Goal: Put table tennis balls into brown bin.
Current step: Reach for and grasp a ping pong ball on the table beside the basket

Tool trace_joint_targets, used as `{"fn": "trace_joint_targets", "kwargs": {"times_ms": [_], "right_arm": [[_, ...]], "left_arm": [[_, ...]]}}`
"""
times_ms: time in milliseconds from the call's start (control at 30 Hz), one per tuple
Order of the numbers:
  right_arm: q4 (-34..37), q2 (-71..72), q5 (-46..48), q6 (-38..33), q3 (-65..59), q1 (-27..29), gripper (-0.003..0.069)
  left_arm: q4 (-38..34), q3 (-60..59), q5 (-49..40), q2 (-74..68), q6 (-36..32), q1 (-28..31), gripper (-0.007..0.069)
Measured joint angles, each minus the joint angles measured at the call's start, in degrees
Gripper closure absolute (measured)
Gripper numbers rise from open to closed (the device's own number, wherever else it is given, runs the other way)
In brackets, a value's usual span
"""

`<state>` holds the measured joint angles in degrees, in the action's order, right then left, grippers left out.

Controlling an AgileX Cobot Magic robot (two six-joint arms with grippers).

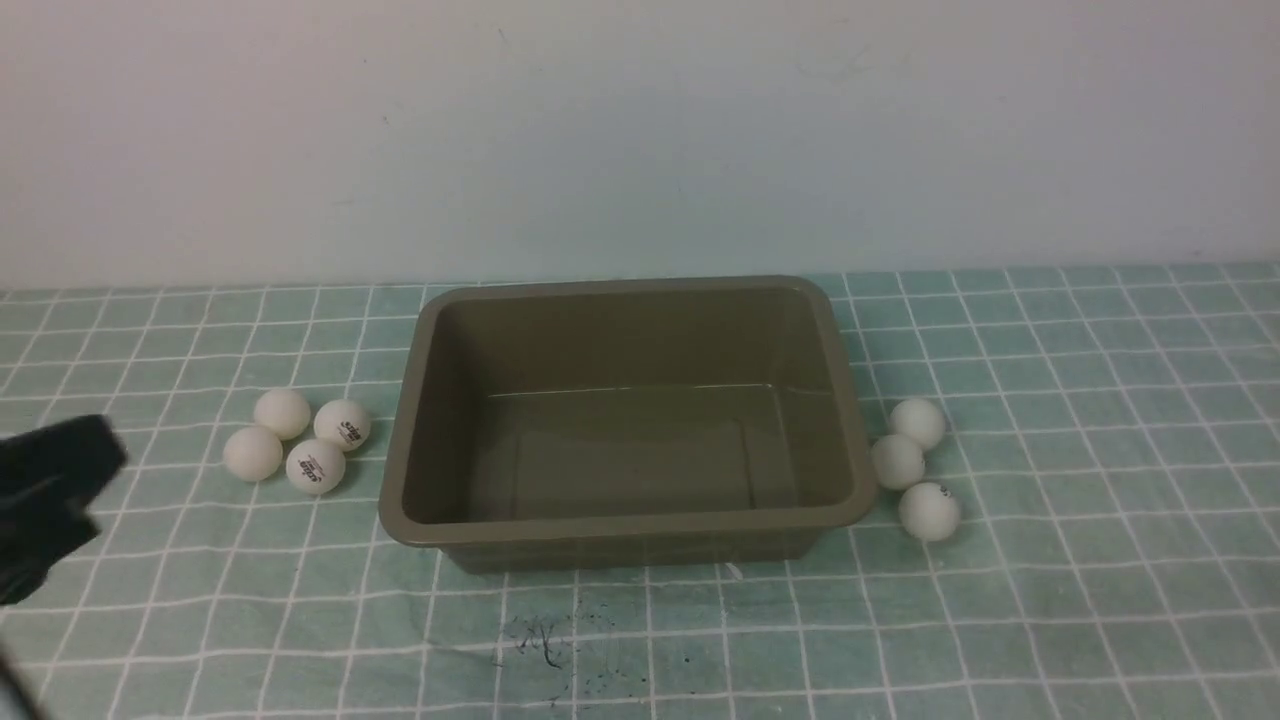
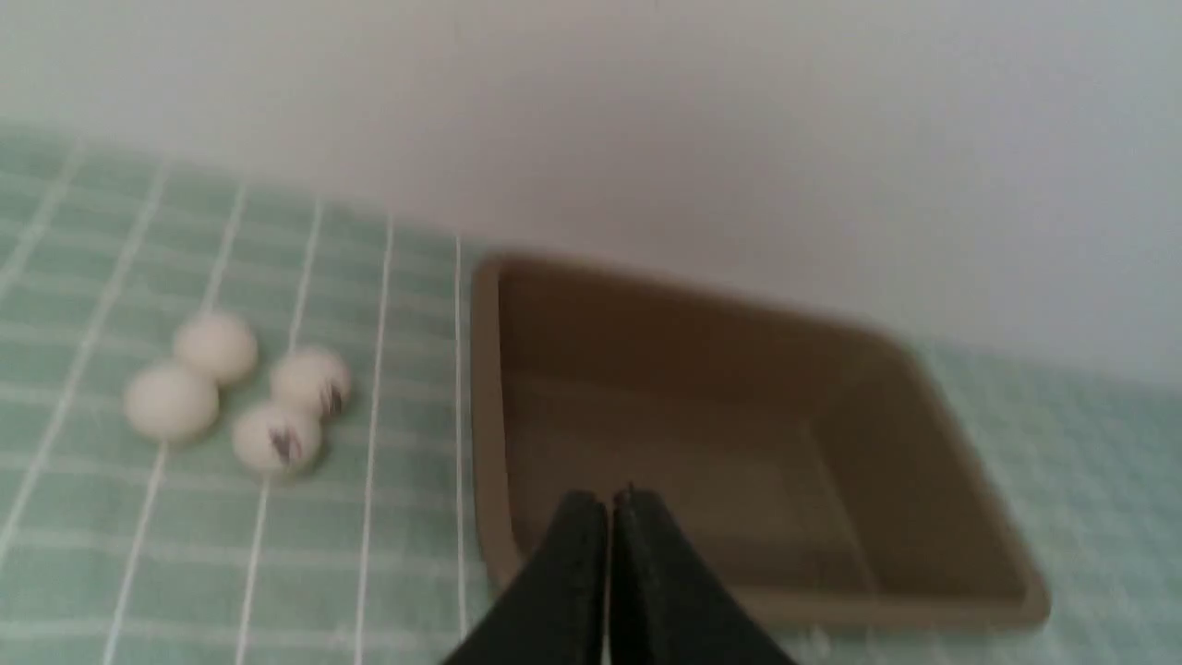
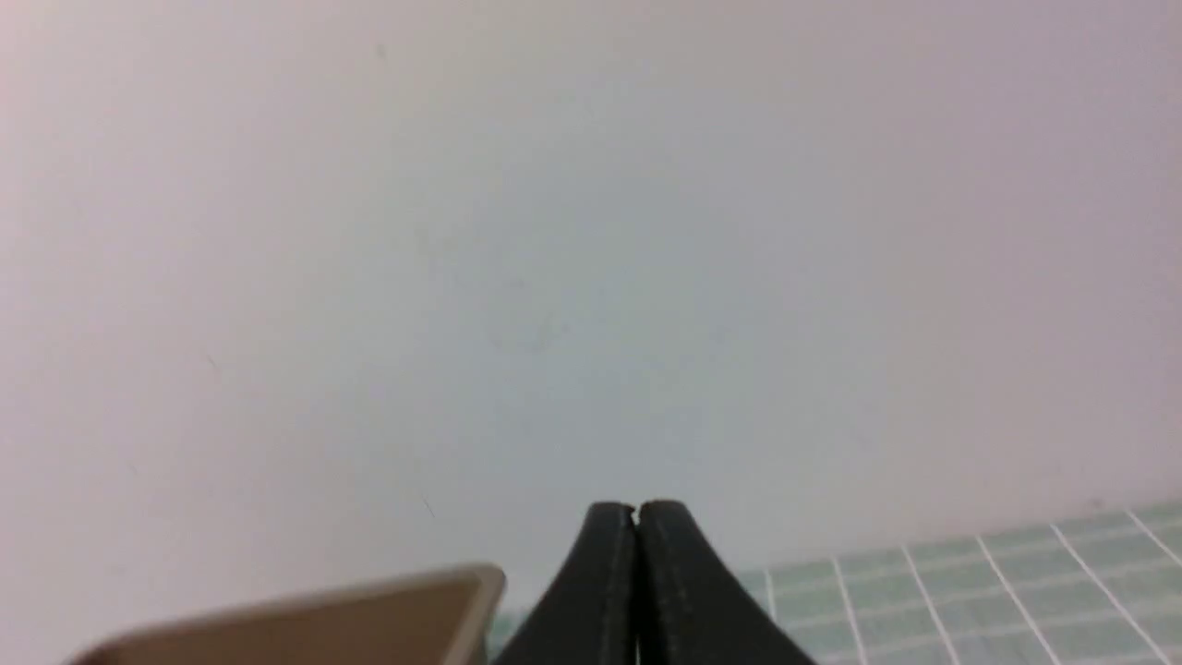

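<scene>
Brown bin point(image 1: 625, 540) lies lengthwise along the worktop's point(image 1: 1100, 600) far edge, opening upward; left gripper point(image 2: 611, 503) and right gripper point(image 3: 637, 517) fingers together.

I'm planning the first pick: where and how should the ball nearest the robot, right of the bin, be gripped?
Probably across the middle of the ball, coming straight down, jaws closing on opposite sides. It is round, so its widest part gives the best hold. The bin and another ball crowd its far left, so keep the jaws clear of those.
</scene>
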<state>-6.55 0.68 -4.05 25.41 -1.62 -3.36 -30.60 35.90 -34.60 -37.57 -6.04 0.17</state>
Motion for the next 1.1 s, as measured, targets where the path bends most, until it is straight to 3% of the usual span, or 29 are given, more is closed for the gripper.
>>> {"fn": "trace_joint_targets", "kwargs": {"times_ms": [67, 133, 233, 333, 400, 500, 567, 700, 867, 1100], "right_arm": [[0.2, 0.0, -2.4, 0.1, 0.0, 0.0, 0.0672], [0.5, 0.0, -2.8, 0.4, 0.0, 0.0, 0.0672], [0.8, 0.0, -3.6, 1.1, 0.0, 0.0, 0.0672], [1.4, 0.0, -1.8, 6.3, 0.9, -0.4, 0.0672], [1.1, -1.6, 7.7, 10.9, 5.2, -2.3, 0.0672], [0.3, -7.8, 20.7, 11.6, 13.9, -5.8, 0.0672], [0.1, -17.0, 34.6, 7.8, 24.3, -10.7, 0.0672], [0.7, -31.8, 52.3, 0.3, 36.0, -18.4, 0.0672], [1.2, -44.0, 58.7, -3.3, 44.2, -25.1, 0.0672], [1.8, -49.1, 54.7, -3.7, 45.2, -27.0, 0.0672]], "left_arm": [[2.8, 7.3, -9.2, -11.6, -2.1, 0.0, 0.0629], [4.5, 10.6, -12.8, -19.1, -3.4, 0.0, 0.0629], [6.3, 13.5, -14.2, -25.9, -4.4, 0.0, 0.0629], [10.9, 17.3, -14.4, -34.4, -4.6, 0.0, 0.0629], [14.2, 19.3, -14.3, -38.5, -3.6, 0.0, 0.0629], [17.2, 22.0, -14.3, -42.9, -0.8, 0.0, 0.0629], [18.2, 24.4, -14.3, -47.4, 1.5, 0.0, 0.0629], [18.8, 28.0, -14.2, -53.6, 1.9, 0.0, 0.061], [18.9, 32.6, -11.7, -59.6, 1.2, 0.0, 0.0486], [18.9, 36.1, -6.3, -68.8, -1.7, 0.0, 0.02]]}}
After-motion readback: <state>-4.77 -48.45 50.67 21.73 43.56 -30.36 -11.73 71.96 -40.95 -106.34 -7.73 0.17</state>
